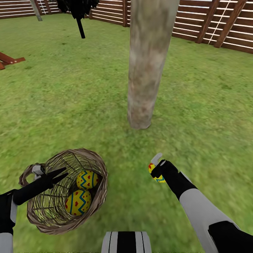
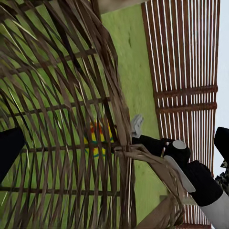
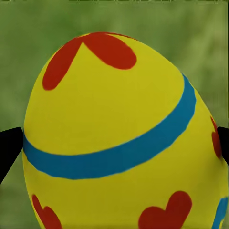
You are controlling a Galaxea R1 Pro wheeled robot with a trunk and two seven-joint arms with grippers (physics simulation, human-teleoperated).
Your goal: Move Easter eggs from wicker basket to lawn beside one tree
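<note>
While two eggs (image 1: 83, 191) lie in the tilted basket (image 1: 98, 165), the right gripper (image 1: 157, 169) is clamped on the third egg (image 1: 155, 175).

That egg hangs near the tree (image 1: 147, 63), short of its base, above the lawn (image 1: 70, 105) — basket further off to the side. The left gripper (image 1: 47, 174) is open over the basket; a fence (image 1: 211, 24) stands behind the tree.

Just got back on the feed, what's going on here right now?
The right gripper holds one Easter egg above the lawn, short of the tree trunk. The left gripper is open over the wicker basket, which is tilted with two eggs still inside.
</note>
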